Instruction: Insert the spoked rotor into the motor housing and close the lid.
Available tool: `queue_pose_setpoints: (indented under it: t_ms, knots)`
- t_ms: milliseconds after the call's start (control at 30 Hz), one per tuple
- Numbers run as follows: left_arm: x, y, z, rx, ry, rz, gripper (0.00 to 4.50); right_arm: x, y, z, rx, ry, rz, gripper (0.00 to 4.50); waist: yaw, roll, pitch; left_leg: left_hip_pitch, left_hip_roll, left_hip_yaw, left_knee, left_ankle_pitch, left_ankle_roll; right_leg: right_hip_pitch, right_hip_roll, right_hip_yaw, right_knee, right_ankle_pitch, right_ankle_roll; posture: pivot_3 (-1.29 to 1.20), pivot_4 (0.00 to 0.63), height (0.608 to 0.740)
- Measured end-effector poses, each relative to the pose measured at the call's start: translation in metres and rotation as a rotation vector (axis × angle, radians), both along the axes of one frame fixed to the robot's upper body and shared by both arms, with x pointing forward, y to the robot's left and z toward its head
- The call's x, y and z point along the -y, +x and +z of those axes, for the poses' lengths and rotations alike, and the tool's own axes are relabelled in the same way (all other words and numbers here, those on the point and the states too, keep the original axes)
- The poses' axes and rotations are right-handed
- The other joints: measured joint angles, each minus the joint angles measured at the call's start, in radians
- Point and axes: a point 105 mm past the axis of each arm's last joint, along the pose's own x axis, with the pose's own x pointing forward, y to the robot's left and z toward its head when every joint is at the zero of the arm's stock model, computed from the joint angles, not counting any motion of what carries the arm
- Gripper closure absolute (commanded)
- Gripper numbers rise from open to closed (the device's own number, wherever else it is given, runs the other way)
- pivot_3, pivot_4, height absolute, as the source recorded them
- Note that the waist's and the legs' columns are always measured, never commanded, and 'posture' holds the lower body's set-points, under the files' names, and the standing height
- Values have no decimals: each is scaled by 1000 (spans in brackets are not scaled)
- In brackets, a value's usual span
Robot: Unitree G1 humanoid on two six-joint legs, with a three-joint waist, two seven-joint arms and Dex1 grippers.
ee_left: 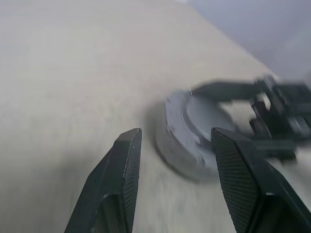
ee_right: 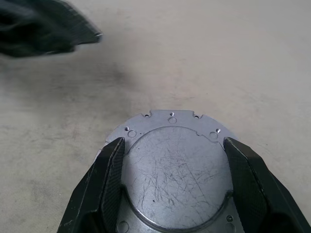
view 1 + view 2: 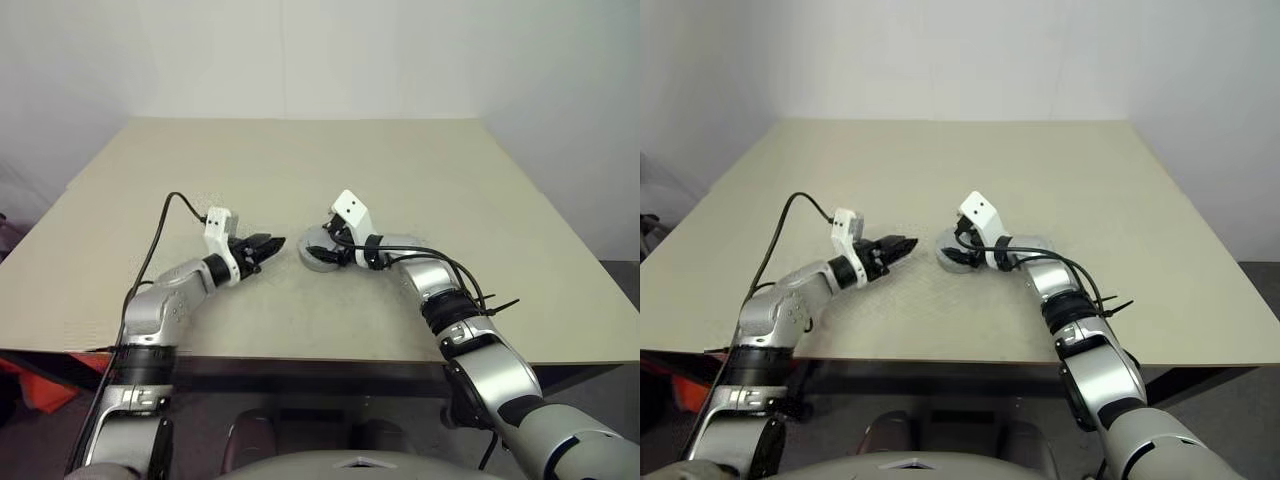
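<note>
At the left, the left pincer (image 3: 270, 244) released and empty, jaws parted, hovering low over the worktop (image 3: 300, 160), just beside the lid (image 2: 175, 179) but apart from it

At the middle, the lid lying flat on the worktop, light grey and scratched, with a screw-holed flange (image 2: 172, 118) showing at its far side. Anything beneath it, motor housing or spoked rotor, impossible to tell

To its right, the right pincer (image 2: 173, 141) apparently clamped across the lid, one finger on each side of the raised round part

Risks, by judgement:
- Knocking the lid sideways with the left fingers if brought in too fast, skewing it in the right-hand grip.
- Crowding two pincers onto one small part, fingertip against fingertip.
- Squeezing unevenly and tilting the lid, leaving it cocked instead of seated flush.

Room to move:
- Plenty of bare worktop on all sides, with the far edge and both side edges well apart from the work.
- Near edge closer, just under both forearms.
- Best to stay clear of the cable (image 3: 440, 258) looping off the right wrist
</note>
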Motion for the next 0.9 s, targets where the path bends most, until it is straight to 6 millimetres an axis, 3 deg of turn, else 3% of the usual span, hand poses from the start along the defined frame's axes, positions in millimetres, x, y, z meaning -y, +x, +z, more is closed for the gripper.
queue_pose_setpoints:
  t_ms: [100,233,433,700,900]
  knots:
    - [2,12,-3,-49,-61,36,3038,0,0,1,1,0,4,1393,0,0,0,-1,0,0,0,0,0,0,0,0,-1,0,0,0,0,740]
    - [12,22,-3,-96,-133,23,4440,0,0,1,0,-1,5,1393,0,0,0,-1,0,0,0,0,0,-1,0,0,-2,0,0,0,0,740]
    - [31,30,1,-147,-206,-35,4478,0,1,2,1,-2,4,1393,0,0,0,-1,0,0,-1,0,0,-2,0,0,-2,0,0,0,0,740]
    - [47,23,-21,-265,-149,-90,4478,0,1,2,3,-1,2,1393,0,-1,0,-2,0,0,-2,0,0,-2,0,0,-3,0,0,0,0,740]
    - [48,21,-25,-290,-124,-86,4478,0,2,3,6,-1,-5,1393,1,-1,0,-2,0,0,-2,0,0,-2,0,0,-4,0,0,0,0,740]
